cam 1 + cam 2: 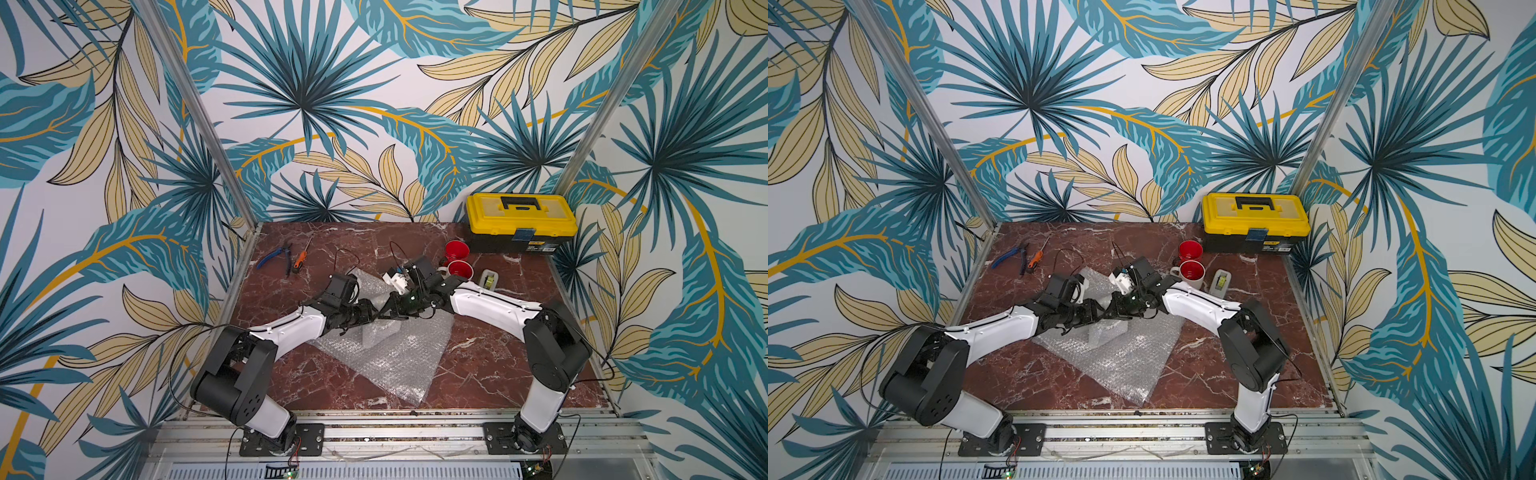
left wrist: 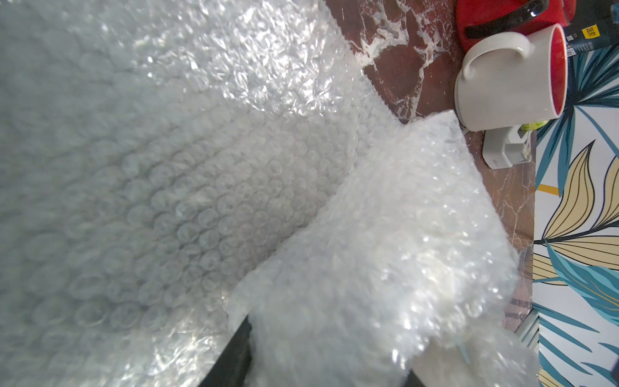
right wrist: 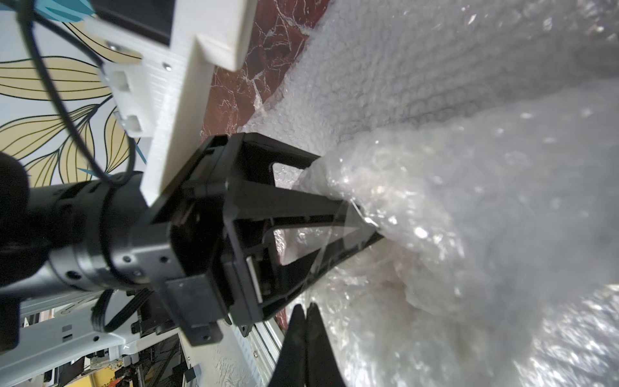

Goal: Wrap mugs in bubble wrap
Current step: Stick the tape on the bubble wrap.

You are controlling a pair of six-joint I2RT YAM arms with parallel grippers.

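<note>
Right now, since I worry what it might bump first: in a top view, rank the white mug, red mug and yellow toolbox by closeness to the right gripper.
1. White mug, to the right of and beyond the right gripper.
2. Red mug, just behind the white mug.
3. Yellow toolbox, far right corner.

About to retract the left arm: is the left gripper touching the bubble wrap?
Touching. The right wrist view shows the left gripper with both fingers closed on a bunched wad of the bubble wrap.
</note>
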